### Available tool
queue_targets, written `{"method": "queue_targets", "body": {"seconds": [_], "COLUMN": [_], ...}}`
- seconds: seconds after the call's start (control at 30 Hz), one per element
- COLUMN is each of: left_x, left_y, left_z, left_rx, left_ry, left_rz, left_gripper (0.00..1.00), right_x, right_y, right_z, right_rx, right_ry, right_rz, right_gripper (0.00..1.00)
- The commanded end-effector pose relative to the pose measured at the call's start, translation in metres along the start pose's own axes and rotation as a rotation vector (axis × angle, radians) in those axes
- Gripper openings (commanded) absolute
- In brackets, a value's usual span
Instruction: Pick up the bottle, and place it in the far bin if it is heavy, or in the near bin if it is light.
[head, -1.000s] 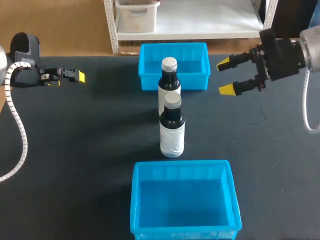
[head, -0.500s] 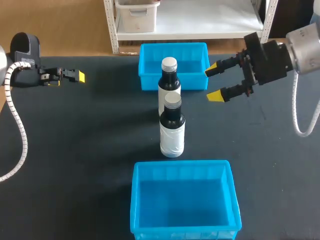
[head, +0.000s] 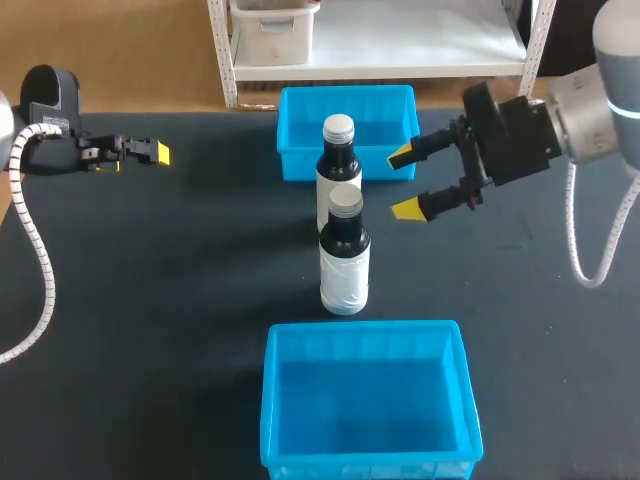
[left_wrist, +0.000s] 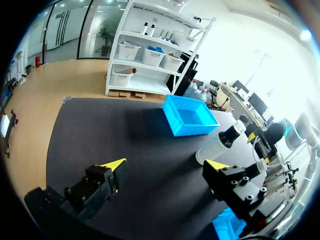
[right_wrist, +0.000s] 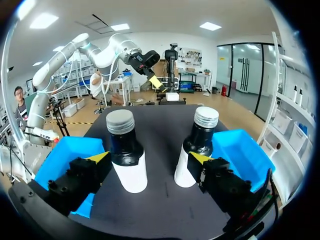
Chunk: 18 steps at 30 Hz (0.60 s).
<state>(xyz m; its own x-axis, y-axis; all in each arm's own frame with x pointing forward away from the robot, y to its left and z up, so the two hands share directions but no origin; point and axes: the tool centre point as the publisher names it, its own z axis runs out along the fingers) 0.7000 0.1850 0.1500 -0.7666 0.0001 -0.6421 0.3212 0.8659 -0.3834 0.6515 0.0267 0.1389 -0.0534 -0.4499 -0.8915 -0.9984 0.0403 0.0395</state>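
Note:
Two dark bottles with silver caps and white labels stand in a line mid-table: the far bottle (head: 339, 160) just in front of the far blue bin (head: 300, 160), the near bottle (head: 344, 250) between it and the near blue bin (head: 365, 330). My right gripper (head: 405, 183) hangs open just right of the bottles, level with the gap between them. In the right wrist view both bottles stand ahead of the right gripper (right_wrist: 149, 159): the near bottle (right_wrist: 125, 150) and the far bottle (right_wrist: 197, 145). My left gripper (head: 150, 152) sits at the far left, open and empty, as its own view (left_wrist: 165, 165) shows.
Both bins are empty; the far bin (right_wrist: 242, 150) and the near bin (right_wrist: 65, 155) flank the bottles in the right wrist view. Bare dark tabletop (head: 180, 280) spreads to the left of the bottles and to their right.
My right arm has swung left and slightly down the table toward the bottles, fingers staying open. The left arm and both bottles have not moved.

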Motion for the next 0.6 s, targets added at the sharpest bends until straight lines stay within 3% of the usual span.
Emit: {"method": "queue_targets", "body": {"seconds": [0.03,0.6], "left_x": [0.000,0.000], "left_y": [0.000,0.000], "left_z": [0.000,0.000], "left_rx": [0.000,0.000], "left_ry": [0.000,0.000], "left_rz": [0.000,0.000], "left_gripper": [1.00,1.00], "right_x": [-0.002,-0.009], "right_y": [-0.001,0.016], "right_z": [0.010,0.026], "right_rx": [-0.005,-0.029], "right_ry": [0.007,0.003], "right_rz": [-0.004,-0.009], "right_gripper": [1.00,1.00]}}
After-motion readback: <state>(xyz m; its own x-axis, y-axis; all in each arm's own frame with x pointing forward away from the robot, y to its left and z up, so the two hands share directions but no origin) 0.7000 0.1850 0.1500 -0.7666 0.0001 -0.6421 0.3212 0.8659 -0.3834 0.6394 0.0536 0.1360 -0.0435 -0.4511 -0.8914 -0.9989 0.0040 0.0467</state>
